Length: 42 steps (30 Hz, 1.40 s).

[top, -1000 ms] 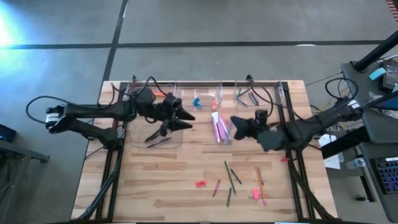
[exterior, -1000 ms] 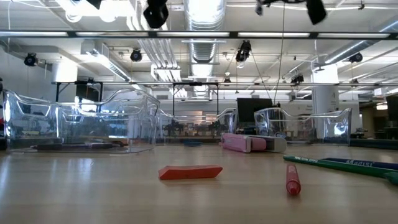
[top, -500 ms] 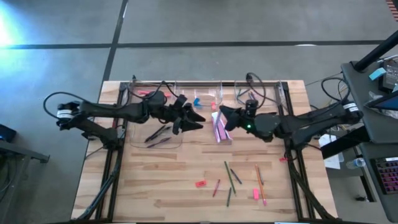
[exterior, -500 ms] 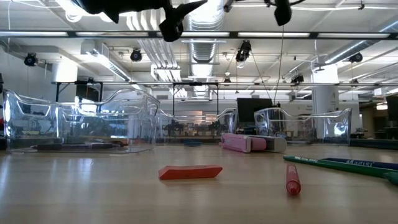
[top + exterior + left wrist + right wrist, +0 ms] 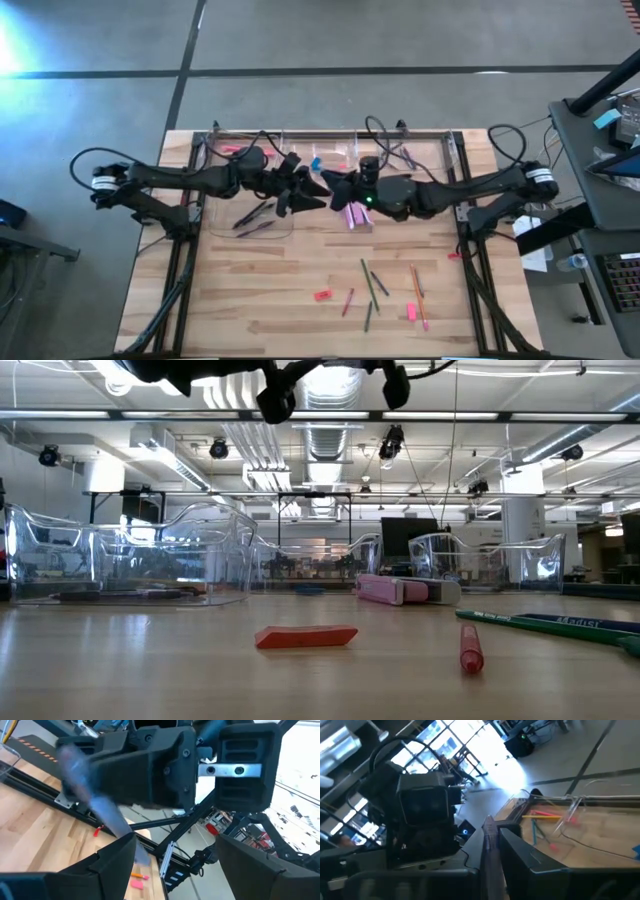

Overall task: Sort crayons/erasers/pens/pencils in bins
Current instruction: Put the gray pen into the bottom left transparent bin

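1. Stick point(image 5: 488, 845), thin and purplish, is pinched by the right gripper point(image 5: 338, 190) in mid-air above the middle of the table point(image 5: 260, 290)
2. Likely light, stiff and smooth; it could pivot, so take the free shaft close to that pinch
3. Left gripper point(image 5: 312, 193) faces it, fingers spread wide, holding nothing

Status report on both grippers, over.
Left gripper open, facing right gripper. Right shut on thin stick, mid-air. Red eraser loose on table. Stick between grippers.
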{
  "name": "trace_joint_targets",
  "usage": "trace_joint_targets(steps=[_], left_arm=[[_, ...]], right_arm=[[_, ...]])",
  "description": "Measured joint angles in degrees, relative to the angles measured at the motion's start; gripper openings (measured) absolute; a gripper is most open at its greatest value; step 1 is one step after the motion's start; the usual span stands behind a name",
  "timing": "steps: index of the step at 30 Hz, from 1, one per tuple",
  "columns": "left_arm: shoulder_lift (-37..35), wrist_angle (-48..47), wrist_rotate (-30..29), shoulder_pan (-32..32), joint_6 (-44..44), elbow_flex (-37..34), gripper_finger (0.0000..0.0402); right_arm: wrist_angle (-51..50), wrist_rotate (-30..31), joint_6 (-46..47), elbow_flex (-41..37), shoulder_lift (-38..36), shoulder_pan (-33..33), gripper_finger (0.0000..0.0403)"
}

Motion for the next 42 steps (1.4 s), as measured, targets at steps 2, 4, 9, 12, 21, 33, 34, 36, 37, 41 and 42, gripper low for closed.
trace_joint_targets(steps=[2,4,9,12,21,33,34,36,37,41,42], left_arm=[[-0.1,-0.06,0.0,0.0,0.0,0.0,0.026],[-0.08,-0.19,0.0,0.0,0.0,-0.02,0.0255],[0.01,-0.86,-0.04,-0.02,-0.04,-0.12,0.0241],[0.03,-0.85,-0.08,-0.02,-0.05,-0.2,0.0236],[0.08,-4.2,0.03,0.15,-0.13,-2.34,0.0235],[-0.08,0.25,-0.67,0.15,-0.11,-2.43,0.0235],[-0.08,0.18,-0.99,0.15,-0.11,-2.43,0.0235],[-0.08,0.19,-1.08,0.15,-0.1,-2.43,0.0235],[-0.1,0.25,-1.14,0.15,-0.09,-2.43,0.0235],[-0.1,0.4,-1.83,0.15,-0.09,-2.43,0.0235],[-0.1,0.71,-2.46,0.15,-0.09,-2.43,0.0235]], right_arm=[[-0.57,-0.61,0.03,1.52,1.21,-0.33,0.0038],[-1.98,-1.16,0.07,2.87,1.93,-0.68,0.0038],[-3.91,-2.17,1.35,3.87,2.62,-0.92,0.0038],[-4.28,-2.21,1.42,3.87,2.15,-0.92,0.0038],[-6.15,-2.75,1.2,4.2,-0.68,-0.81,0.0038],[-5.4,-2.32,2.03,4.02,0.92,-0.86,0.0038],[-4.41,-2.31,2.03,4.02,1.32,-0.86,0.0038],[-3.9,-2.28,2.04,4.04,1.38,-0.93,0.0038],[-3.34,-2.31,2.06,4.04,1.62,-0.97,0.0038],[-1.4,-2.33,2.57,4.02,3.11,-1.23,0.0038],[-0.74,-2.33,2.59,4.02,3.5,-1.25,0.0038]])
